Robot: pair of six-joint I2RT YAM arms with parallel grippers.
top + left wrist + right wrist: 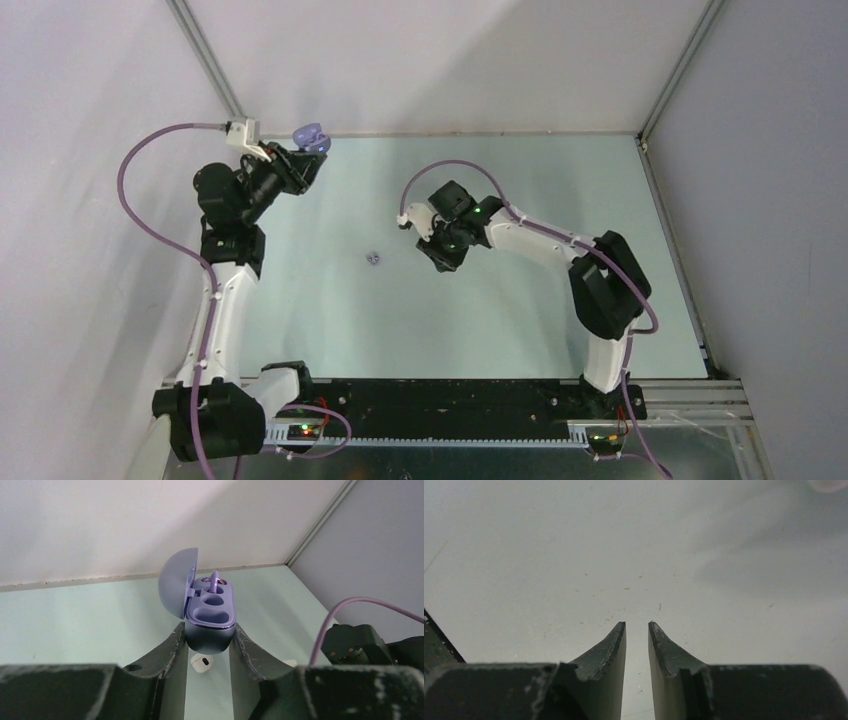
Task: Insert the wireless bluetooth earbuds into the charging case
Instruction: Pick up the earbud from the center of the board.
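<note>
Just left of the right tool (438, 262), narrowly parted and empty, lies a purple earbud (373, 258) on the bench (500, 330); the left tool (209, 626), farther off, clenches the open case (212, 602).

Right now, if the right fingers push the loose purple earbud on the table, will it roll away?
Probably yes: the purple earbud looks rounded and lies free on the smooth table. It is tiny, so likely very light; a sideways touch may flick it.
</note>
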